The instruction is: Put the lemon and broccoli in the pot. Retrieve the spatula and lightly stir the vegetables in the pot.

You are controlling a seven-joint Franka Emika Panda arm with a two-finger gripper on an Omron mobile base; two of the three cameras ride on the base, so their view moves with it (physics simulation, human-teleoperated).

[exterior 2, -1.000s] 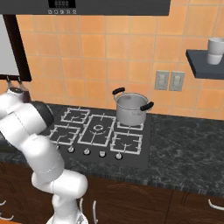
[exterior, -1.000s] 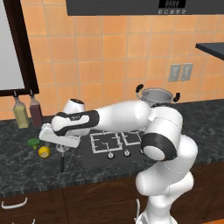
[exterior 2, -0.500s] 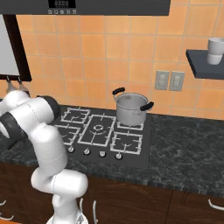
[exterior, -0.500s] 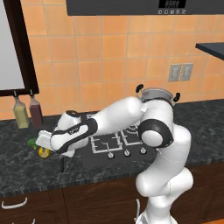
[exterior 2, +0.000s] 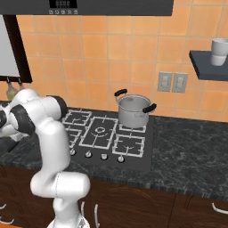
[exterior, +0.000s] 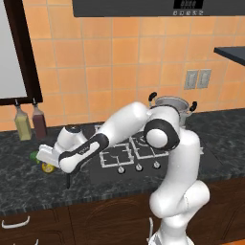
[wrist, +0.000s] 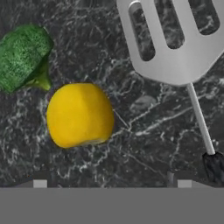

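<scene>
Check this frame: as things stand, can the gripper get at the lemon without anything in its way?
Probably yes. In the hand view the lemon lies bare on the counter, apart from the broccoli and the spatula, with nothing over it. The jaws stand open.

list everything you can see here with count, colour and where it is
lemon: 1, bright yellow, on the dark counter left of the stove, right beside the broccoli
broccoli: 1, green, on the counter next to the lemon
spatula: 1, silver slotted head with black handle, flat on the counter near the lemon
pot: 1, steel with dark handles, back right burner
stove: 1, black with white grates, set in the counter
bottles: 2, yellowish and dark red, by the wall
cup: 1, white, on the wall shelf
gripper: 1, white, open, low over the lemon
</scene>
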